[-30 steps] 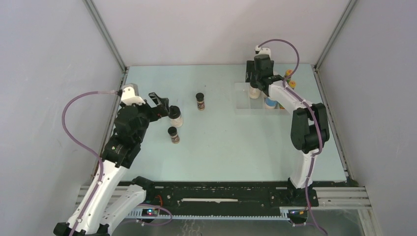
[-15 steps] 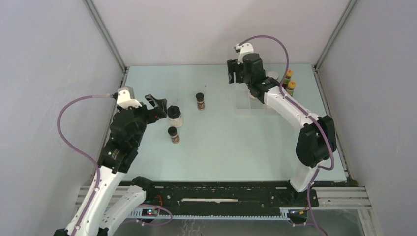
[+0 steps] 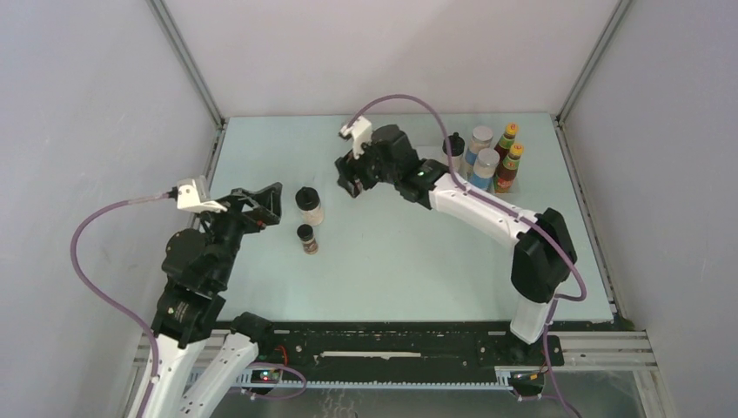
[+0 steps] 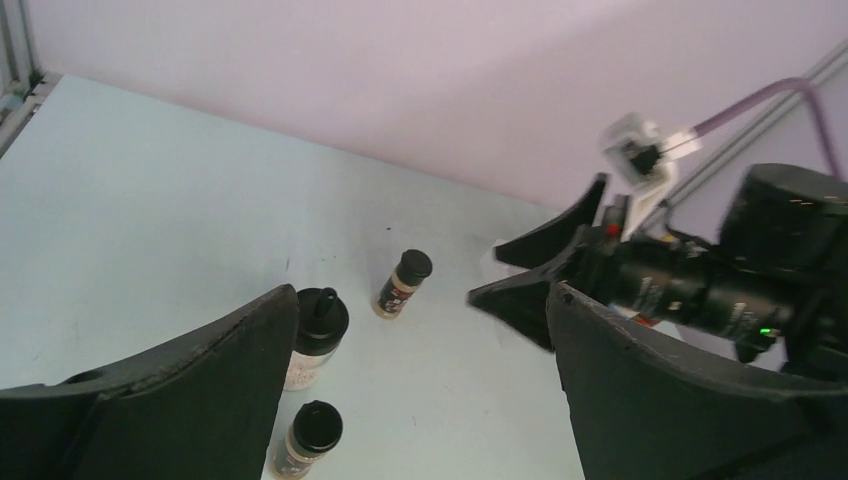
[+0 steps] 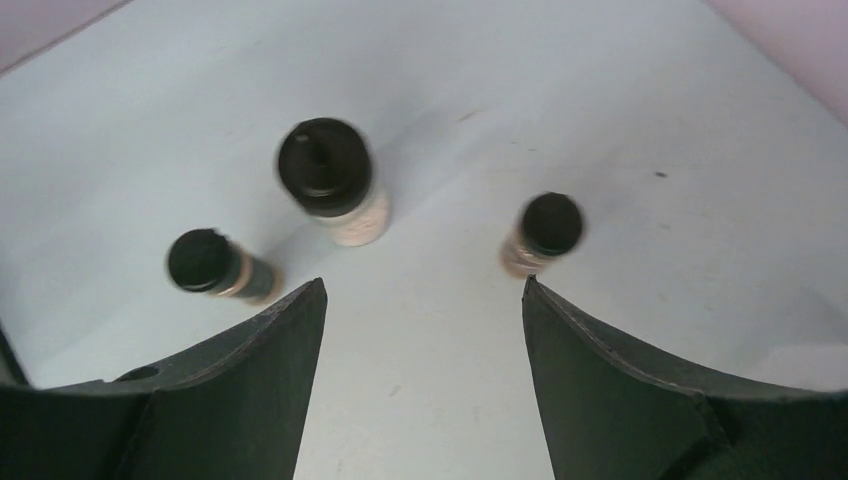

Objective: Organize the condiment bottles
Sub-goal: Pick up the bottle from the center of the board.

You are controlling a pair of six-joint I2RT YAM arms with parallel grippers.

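On the table (image 3: 409, 261), from above: eight condiment bottles in two lots. The landmark for these notes is the lone pale jar (image 3: 309, 205), black-lidded and upright.
Near tiny dark jar (image 3: 305, 238): upright, just beside the lone pale jar on its near side, a gap between.
Back-right group: well apart from the lone pale jar, to its right and further back. It holds the second black-lidded jar (image 3: 452, 150), rear grey-lidded jar (image 3: 479, 139), front grey-lidded jar (image 3: 485, 164), rear red sauce bottle (image 3: 506, 139) and front red sauce bottle (image 3: 510, 165), all upright and close together.
Left gripper (image 3: 271, 205): just left of the lone pale jar, apart from it.
Right gripper (image 3: 354, 181): near the lone pale jar, to its right and a little behind.

Left wrist view
Left gripper: fingers spread wide, nothing between them, released.
Lone pale jar (image 4: 318, 335): partly behind the edge of the left finger; contact cannot be told.
Far tiny dark jar (image 4: 403, 283): upright, beyond and right of the lone pale jar. The right gripper's fingertips are just beside it, with a gap showing.
Near tiny dark jar: low in frame, just below the lone pale jar.

Right wrist view
Right gripper: fingers apart, empty, over bare table.
Lone pale jar (image 5: 330, 190): seen lid-on, slightly blurred.
Tiny dark jars: one on either side of the lone pale jar, each apart from it; which is which cannot be told.
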